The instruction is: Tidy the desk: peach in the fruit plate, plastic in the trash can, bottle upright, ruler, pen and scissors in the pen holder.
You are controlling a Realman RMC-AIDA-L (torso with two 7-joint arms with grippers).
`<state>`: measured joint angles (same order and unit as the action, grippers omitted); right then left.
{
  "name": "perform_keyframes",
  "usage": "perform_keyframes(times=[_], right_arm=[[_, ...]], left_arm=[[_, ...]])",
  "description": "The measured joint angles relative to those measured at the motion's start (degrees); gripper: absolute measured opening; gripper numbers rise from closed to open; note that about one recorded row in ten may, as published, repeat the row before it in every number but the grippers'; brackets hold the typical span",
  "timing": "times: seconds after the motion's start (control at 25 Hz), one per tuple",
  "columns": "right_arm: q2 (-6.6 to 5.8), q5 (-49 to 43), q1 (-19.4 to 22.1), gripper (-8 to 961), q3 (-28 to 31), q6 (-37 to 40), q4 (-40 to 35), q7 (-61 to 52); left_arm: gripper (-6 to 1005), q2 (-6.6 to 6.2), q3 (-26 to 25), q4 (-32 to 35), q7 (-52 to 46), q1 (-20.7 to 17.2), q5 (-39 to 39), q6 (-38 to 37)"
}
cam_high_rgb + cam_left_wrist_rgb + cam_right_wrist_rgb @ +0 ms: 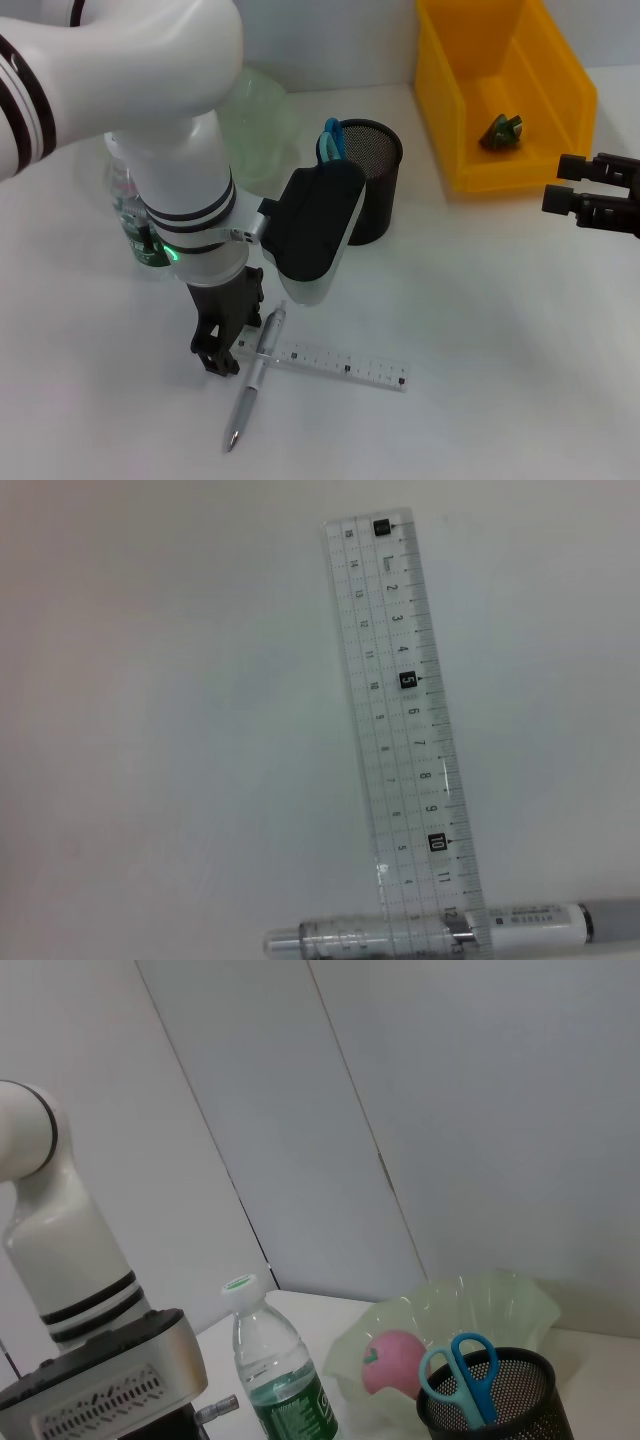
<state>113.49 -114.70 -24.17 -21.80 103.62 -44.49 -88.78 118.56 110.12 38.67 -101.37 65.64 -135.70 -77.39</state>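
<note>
A clear ruler (340, 364) lies flat on the white desk, and a silver pen (256, 374) crosses its left end. Both show in the left wrist view: the ruler (410, 730) and the pen (450, 935). My left gripper (218, 355) points down, open, just left of the pen at the ruler's end. Blue scissors (331, 140) stand in the black mesh pen holder (375, 190). A pink peach (393, 1360) lies in the pale green fruit plate (480, 1305). The bottle (280, 1380) stands upright. Green plastic (500, 131) lies in the yellow bin (470, 150). My right gripper (560, 183) is open and idle at the right edge.
My left arm (180, 180) covers much of the bottle (130, 215) and the fruit plate (258, 115) in the head view. The yellow bin stands at the back right, close to the right gripper. The pen holder stands just behind the left wrist.
</note>
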Motion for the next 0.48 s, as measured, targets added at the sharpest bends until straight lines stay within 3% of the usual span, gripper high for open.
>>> perform_keyframes(times=[0.2, 0.48], right_arm=[[0.07, -0.03, 0.0, 687, 0.0, -0.01, 0.02, 0.01], [0.14, -0.28, 0.0, 685, 0.0, -0.08, 0.02, 0.05]], left_arm=[[588, 0.0, 0.16, 0.0, -0.24, 0.02, 0.07, 0.26], [586, 0.06, 0.18, 0.0, -0.27, 0.09, 0.04, 0.44]])
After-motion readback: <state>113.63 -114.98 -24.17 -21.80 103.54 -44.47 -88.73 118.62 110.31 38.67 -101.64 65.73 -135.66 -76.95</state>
